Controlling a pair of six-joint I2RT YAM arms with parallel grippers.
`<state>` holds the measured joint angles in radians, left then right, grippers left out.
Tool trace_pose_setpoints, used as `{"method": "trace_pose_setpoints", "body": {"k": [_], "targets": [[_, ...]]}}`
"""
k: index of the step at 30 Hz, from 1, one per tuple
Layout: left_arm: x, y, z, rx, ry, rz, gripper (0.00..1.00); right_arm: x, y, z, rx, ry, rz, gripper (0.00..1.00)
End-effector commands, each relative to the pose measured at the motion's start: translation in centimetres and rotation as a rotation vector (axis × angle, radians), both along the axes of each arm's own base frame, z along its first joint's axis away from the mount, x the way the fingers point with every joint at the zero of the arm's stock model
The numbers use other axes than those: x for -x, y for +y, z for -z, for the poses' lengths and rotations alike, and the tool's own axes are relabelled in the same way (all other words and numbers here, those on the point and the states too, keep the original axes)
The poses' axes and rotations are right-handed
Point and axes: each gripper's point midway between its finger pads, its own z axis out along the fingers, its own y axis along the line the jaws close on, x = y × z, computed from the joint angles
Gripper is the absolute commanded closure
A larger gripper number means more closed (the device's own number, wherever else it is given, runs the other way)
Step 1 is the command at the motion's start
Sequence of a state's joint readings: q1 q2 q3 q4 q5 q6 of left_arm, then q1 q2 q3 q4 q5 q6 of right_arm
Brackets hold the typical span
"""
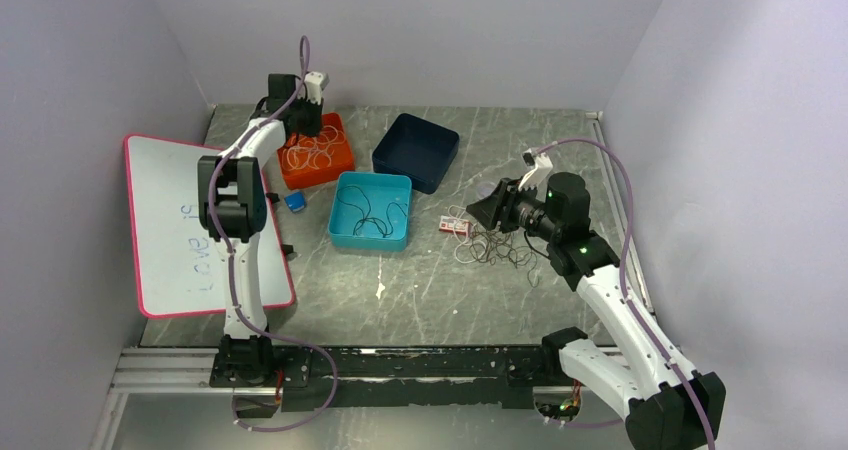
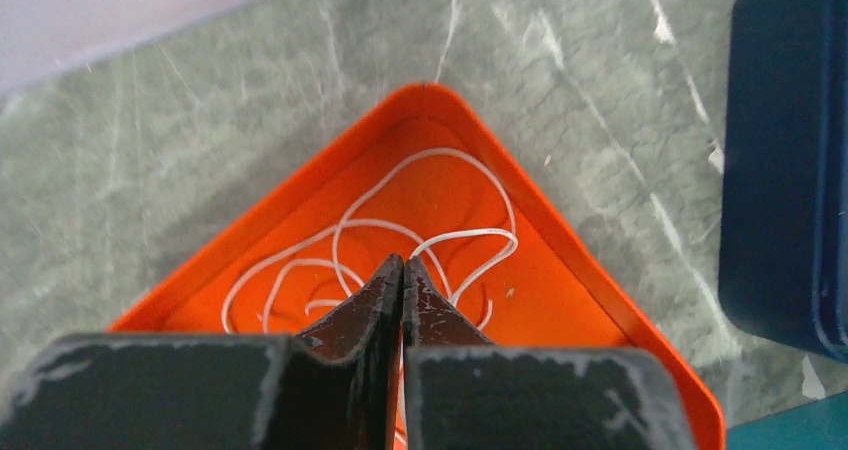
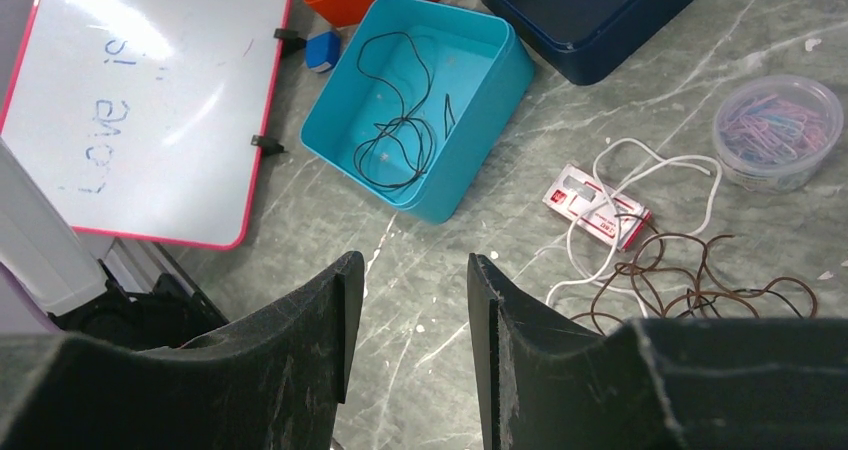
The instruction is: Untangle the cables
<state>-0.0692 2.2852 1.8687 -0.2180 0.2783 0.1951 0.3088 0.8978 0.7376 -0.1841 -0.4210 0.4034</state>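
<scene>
White cables (image 2: 440, 151) lie in loose loops in the orange tray (image 2: 560, 310), also seen at the back left in the top view (image 1: 347, 150). My left gripper (image 2: 403, 262) hangs over that tray, shut; a white strand shows in the slit between its fingers, and I cannot tell if it is pinched. A tangle of white cable (image 3: 650, 165) and brown cable (image 3: 700, 280) lies on the table (image 1: 495, 248). My right gripper (image 3: 412, 270) hovers open and empty just left of that tangle (image 1: 490, 210). A black cable (image 3: 395, 120) lies in the teal tray (image 1: 370, 235).
A navy tray (image 1: 415, 150) stands behind the teal one. A whiteboard (image 1: 200, 225) lies at the left, with a small blue block (image 1: 295, 202) beside it. A red-and-white box (image 3: 597, 203) and a tub of paper clips (image 3: 778, 130) sit by the tangle.
</scene>
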Motion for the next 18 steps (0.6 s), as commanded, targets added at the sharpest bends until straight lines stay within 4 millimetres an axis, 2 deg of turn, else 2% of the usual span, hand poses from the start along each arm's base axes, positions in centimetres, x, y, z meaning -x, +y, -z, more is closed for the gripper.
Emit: {"method": "trace_pose_setpoints", "body": {"k": [1,4,7,9,15,18], "targets": [[1.5,0.9,1.5,-0.017,0.082,-0.082,0.93,0.2,0.1,-0.5,-0.013,-0.027,-0.014,0.54],[1.9,1.1,3.5,-0.03,0.139,-0.093,0.93,0.4,0.0,-0.5,-0.009,-0.028,-0.016,0.53],[2.0,1.1,3.9,-0.03,0.149,-0.092,0.93,0.4,-0.1,-0.7,-0.006,-0.032,-0.013,0.54],[1.9,1.1,3.0,-0.028,0.132,-0.095,0.91,0.5,-0.1,-0.9,-0.009,-0.035,-0.01,0.54],[1.3,1.3,-0.3,-0.034,0.076,-0.102,0.72,0.6,0.0,-1.2,-0.022,-0.038,-0.013,0.54],[1.4,1.4,-1.7,-0.036,0.057,-0.106,0.66,0.6,-0.1,-1.5,-0.019,-0.043,-0.006,0.53]]}}
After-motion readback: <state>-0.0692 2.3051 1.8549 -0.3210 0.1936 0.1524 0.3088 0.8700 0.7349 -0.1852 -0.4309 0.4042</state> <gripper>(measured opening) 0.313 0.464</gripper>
